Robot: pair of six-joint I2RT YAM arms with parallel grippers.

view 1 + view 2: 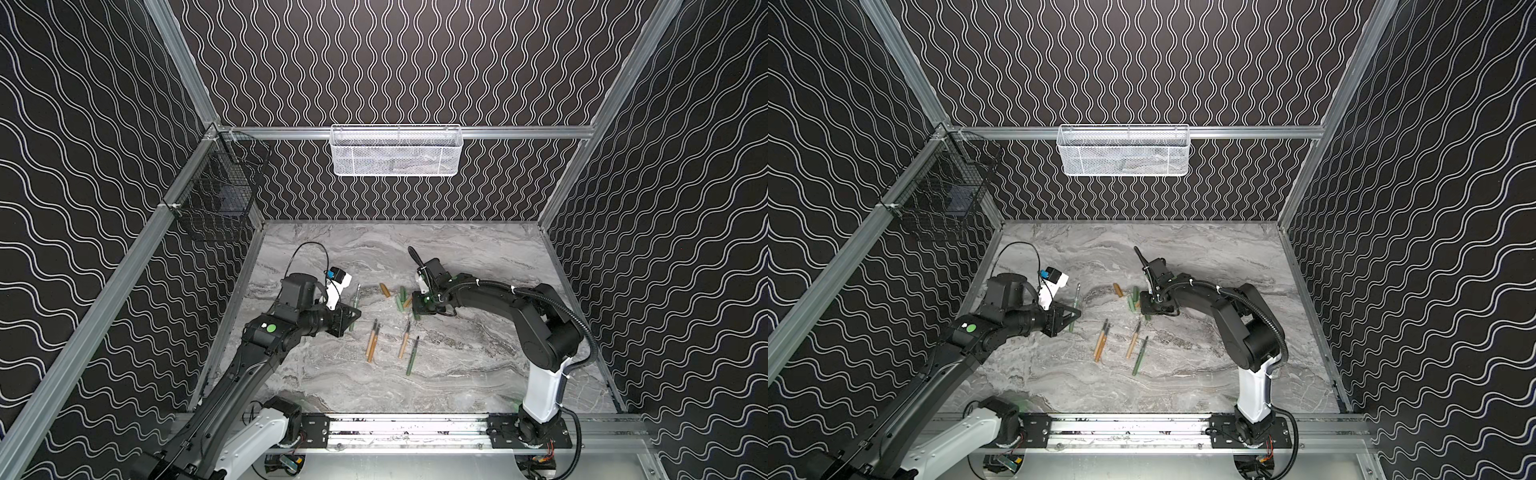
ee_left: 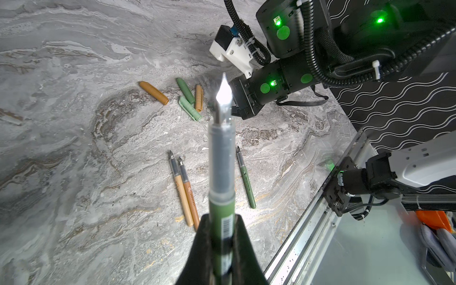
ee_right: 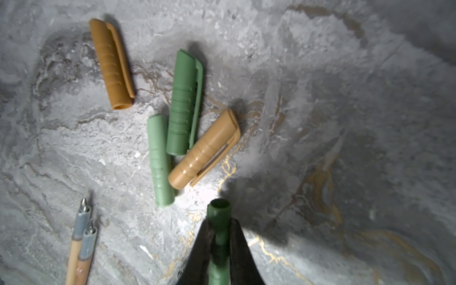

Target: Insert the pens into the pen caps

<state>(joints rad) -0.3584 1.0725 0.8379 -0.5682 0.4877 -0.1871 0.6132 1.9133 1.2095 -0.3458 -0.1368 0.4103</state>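
Left gripper (image 2: 220,222) first: its dark fingers (image 2: 201,239) are pinched tight on the green pen (image 2: 221,177), clamped on the green barrel right at its barcode label. Past the grip runs a translucent grey section, then a bright steel nib (image 2: 223,96) pointing away from the wrist, with the pen held above the marble tabletop (image 1: 478,365).

Over to the right gripper (image 3: 219,230) — its fingers (image 3: 201,243) are squeezed on a dark green cap (image 3: 219,209), whose open round mouth pokes out beyond the tips. It sits low over the stone, though I cannot tell whether it touches.

Just beyond that mouth is a cluster of three. A tan-orange cap (image 3: 204,150) with a long clip leans against a pale green cap (image 3: 160,160) and a ribbed green cap (image 3: 183,103). A second tan-orange cap (image 3: 111,64) lies apart from them.

Nearer the front rail, two tan-orange pens (image 2: 189,197) lie side by side, touching. A third tan-orange pen (image 1: 404,341) and a loose green pen (image 2: 245,180) lie close together — all with grey sections and dark nibs aimed toward the caps.
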